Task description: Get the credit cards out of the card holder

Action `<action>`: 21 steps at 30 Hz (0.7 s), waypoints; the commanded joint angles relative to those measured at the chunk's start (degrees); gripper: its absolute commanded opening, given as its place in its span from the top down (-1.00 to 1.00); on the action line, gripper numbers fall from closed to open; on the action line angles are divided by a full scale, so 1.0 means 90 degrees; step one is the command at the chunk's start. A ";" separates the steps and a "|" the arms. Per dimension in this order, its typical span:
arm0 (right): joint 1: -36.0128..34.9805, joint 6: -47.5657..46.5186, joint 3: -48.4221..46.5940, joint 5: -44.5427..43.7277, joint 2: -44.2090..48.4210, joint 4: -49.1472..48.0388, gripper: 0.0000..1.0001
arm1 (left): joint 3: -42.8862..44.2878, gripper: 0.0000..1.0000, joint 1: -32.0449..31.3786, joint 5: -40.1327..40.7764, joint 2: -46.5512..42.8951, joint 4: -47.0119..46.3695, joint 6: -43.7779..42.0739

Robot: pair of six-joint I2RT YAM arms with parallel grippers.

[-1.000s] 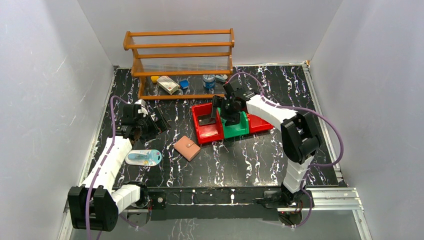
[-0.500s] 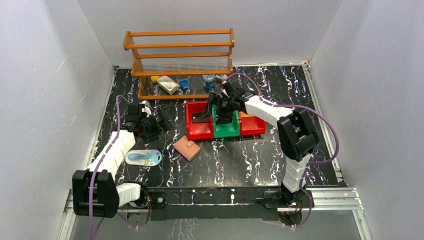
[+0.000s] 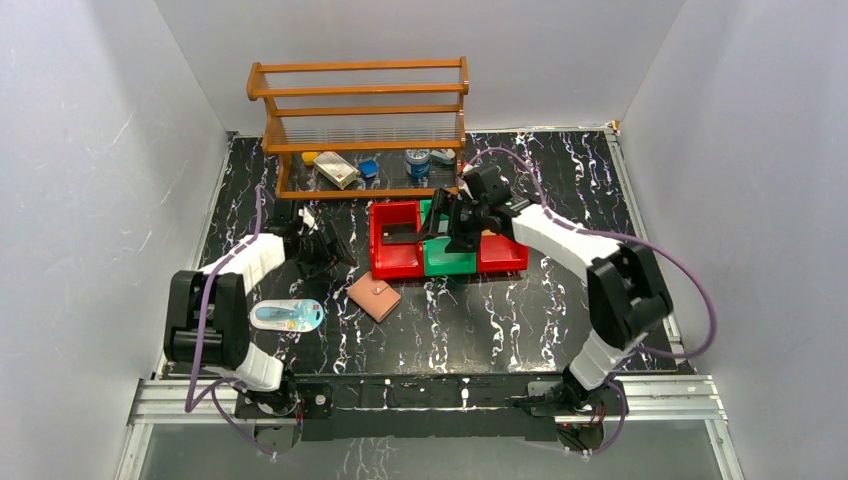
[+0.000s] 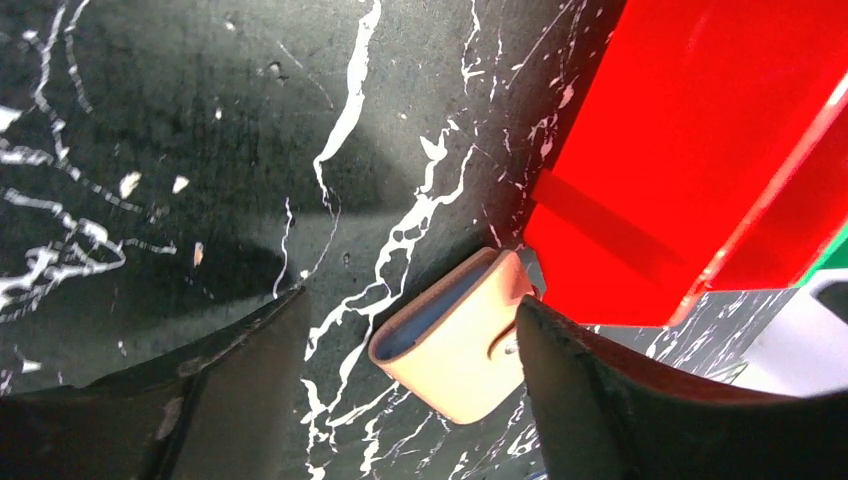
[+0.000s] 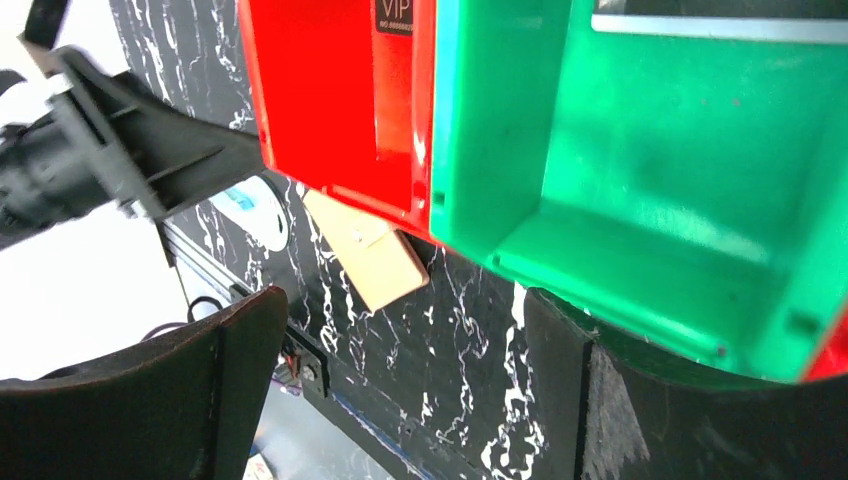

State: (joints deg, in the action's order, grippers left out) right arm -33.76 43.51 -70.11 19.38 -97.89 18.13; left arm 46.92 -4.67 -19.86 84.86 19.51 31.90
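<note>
The card holder (image 3: 374, 296) lies folded shut on the black marbled table (image 3: 480, 320), snap side up, just in front of the left red bin (image 3: 397, 268). The left gripper (image 3: 333, 247) hangs near it, to the left and farther back, jaws spread with nothing between them; its wrist view shows the wallet's folded edge beyond the fingers (image 4: 620, 400). The right gripper (image 3: 447, 222) hovers over the green bin (image 3: 447, 262) — jaws wide, empty; a dark VIP card (image 5: 395, 15) lies in the red bin.
</note>
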 commanded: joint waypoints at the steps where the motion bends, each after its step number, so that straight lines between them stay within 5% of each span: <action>1: 0.0026 -0.0014 0.0505 -0.0462 0.0940 0.0159 -0.91 | 0.0293 -0.34 -0.0002 -0.0529 0.0387 -0.0029 -0.0157; 9: 0.0027 0.0250 0.1254 -0.0732 0.1756 0.0228 -0.90 | 0.0193 -0.16 -0.0511 -0.0291 0.0746 -0.0004 -0.0263; 16: 0.0027 0.0330 0.1532 -0.0707 0.1826 0.0239 -0.89 | -0.0269 0.42 -0.1066 0.0375 0.0635 0.0256 -0.0322; 21: 0.0006 0.0423 0.1822 -0.0586 0.1915 0.0087 -0.86 | -0.0763 0.54 -0.1190 0.0644 -0.0083 0.0374 -0.0230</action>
State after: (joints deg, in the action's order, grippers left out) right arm -33.76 46.37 -55.27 13.47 -83.13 20.58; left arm 44.38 -14.22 -18.94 88.16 17.32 30.26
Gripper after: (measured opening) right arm 0.936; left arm 0.248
